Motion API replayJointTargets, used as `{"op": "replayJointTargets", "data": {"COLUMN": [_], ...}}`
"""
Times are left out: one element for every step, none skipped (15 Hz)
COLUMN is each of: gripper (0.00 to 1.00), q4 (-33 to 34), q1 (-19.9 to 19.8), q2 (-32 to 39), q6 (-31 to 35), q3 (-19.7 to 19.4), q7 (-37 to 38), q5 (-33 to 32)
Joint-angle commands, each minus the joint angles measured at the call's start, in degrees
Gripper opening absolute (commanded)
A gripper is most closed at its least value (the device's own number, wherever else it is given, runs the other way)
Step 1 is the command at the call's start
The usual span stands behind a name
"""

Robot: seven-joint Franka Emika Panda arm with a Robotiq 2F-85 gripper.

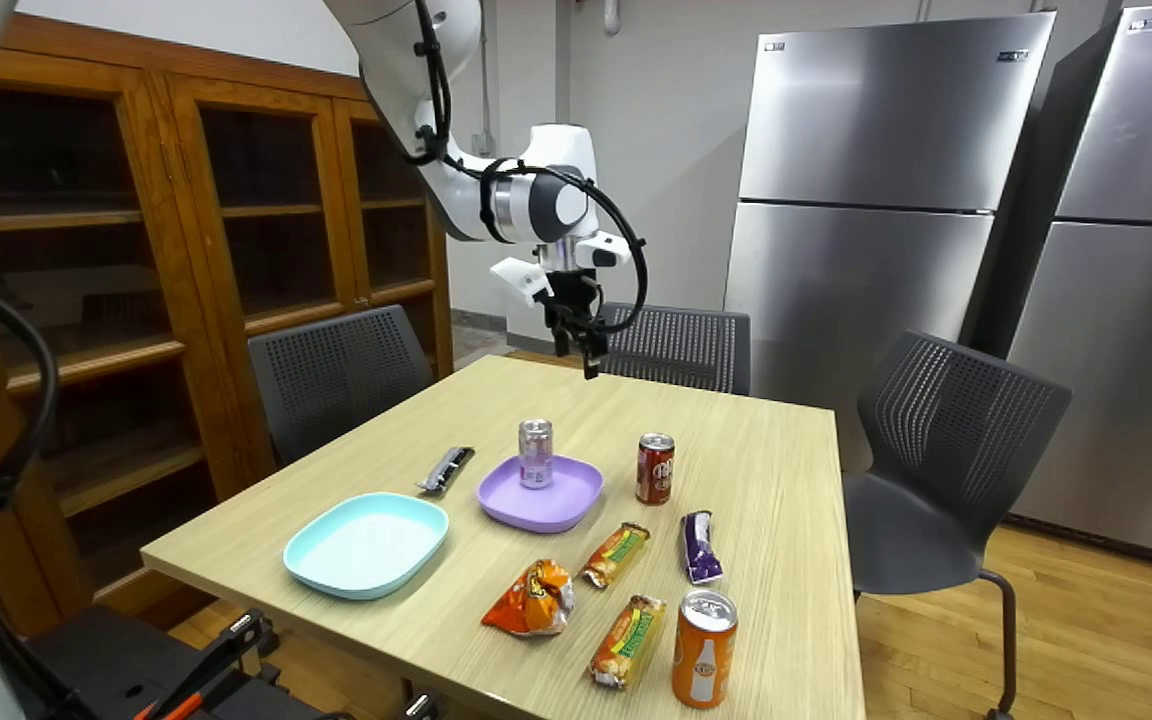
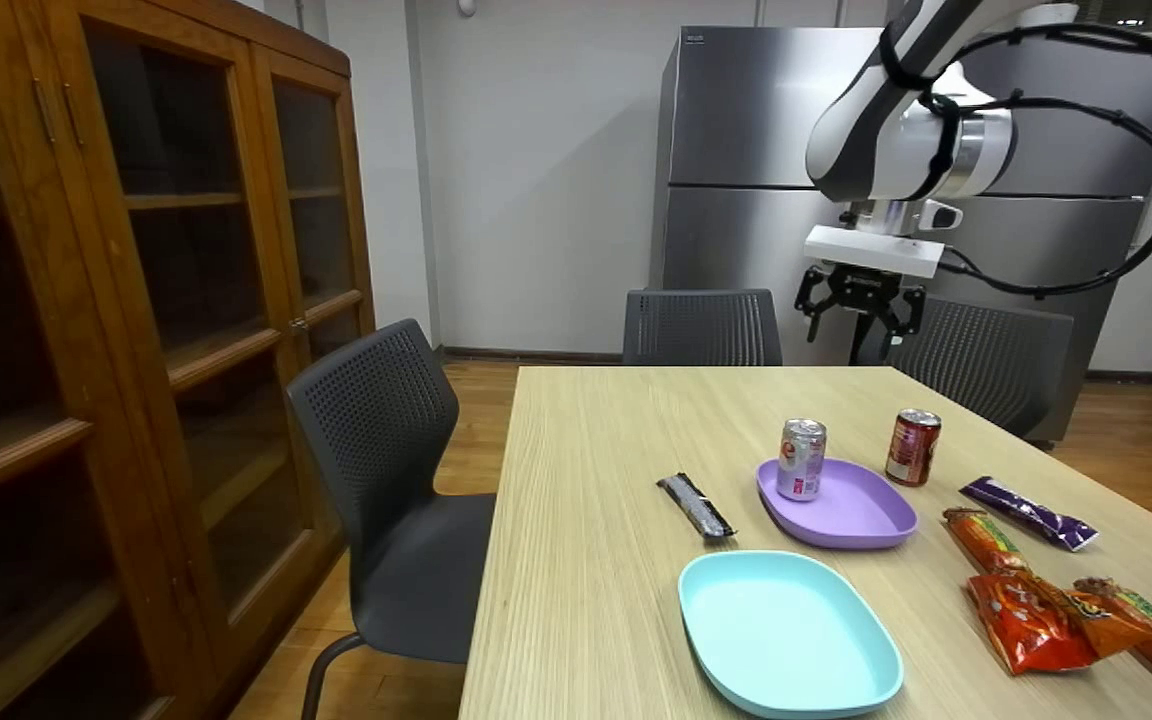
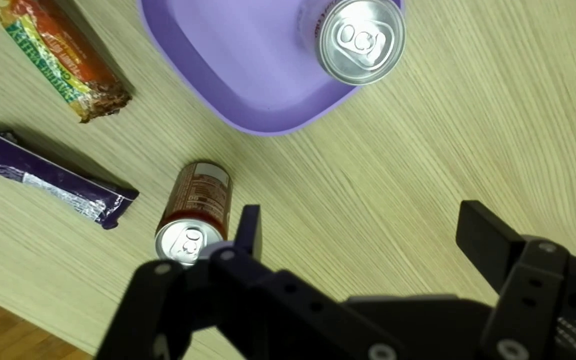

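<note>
As I hang raised near the far end of the table [image 1: 766, 450], my gripper [image 3: 360, 227] is spread wide, fingers [image 3: 488, 242] well apart, wood grain showing between them in the wrist view. Nearest there is the dark-red can [image 3: 200, 197], upright on the tabletop below: part of one finger covers a bit of its lid in that view, but both exterior views show it lower down, clear of me. Just beside it sits the purple plate [image 1: 541, 510], and look, a silver can [image 1: 536, 455] stands upright on that, close to the rim. Across to the light-blue plate [image 1: 366, 545] now, next to the purple one, with a black-and-silver bar [image 1: 447, 470] lying near both. And on the opposite side of the purple plate: a purple bar [image 1: 701, 550], an orange-and-green bar [image 1: 616, 555], its twin [image 1: 628, 641], a crumpled orange bag [image 1: 536, 600], and an orange can [image 1: 705, 650], upright just beside that twin.
</note>
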Motion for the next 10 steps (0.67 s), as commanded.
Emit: {"op": "replayJointTargets", "data": {"gripper": [1.0,1.0,1.0,1.0,1.0,1.0,1.0,1.0,1.0,1.0], "q4": [0.72,0.83,0.96,1.1,1.36,1.73,2.22,2.76,3.47,4.27], "q1": [-0.15,-0.19,-0.24,-0.23,-0.35,-0.39,-0.43,-0.43,-0.5,-0.56], "q2": [0.86,1.1,1.43,1.76,2.18,2.72,3.31,3.97,4.72,5.49], "q6": [1.28,1.56,1.99,2.4,2.57,2.84,2.88,2.91,2.83,2.62], "q3": [-1.65,-2.08,-2.5,-2.89,-3.15,-3.46,-3.74,-4.09,-4.42,-4.74], "q7": [0.02,0.15,0.29,0.44,0.43,0.64,0.84,1.14,1.4,1.68], "q5": [-1.58,-1.7,-1.76,-1.78,-1.64,-1.53,-1.44,-1.42,-1.35,-1.3]}}
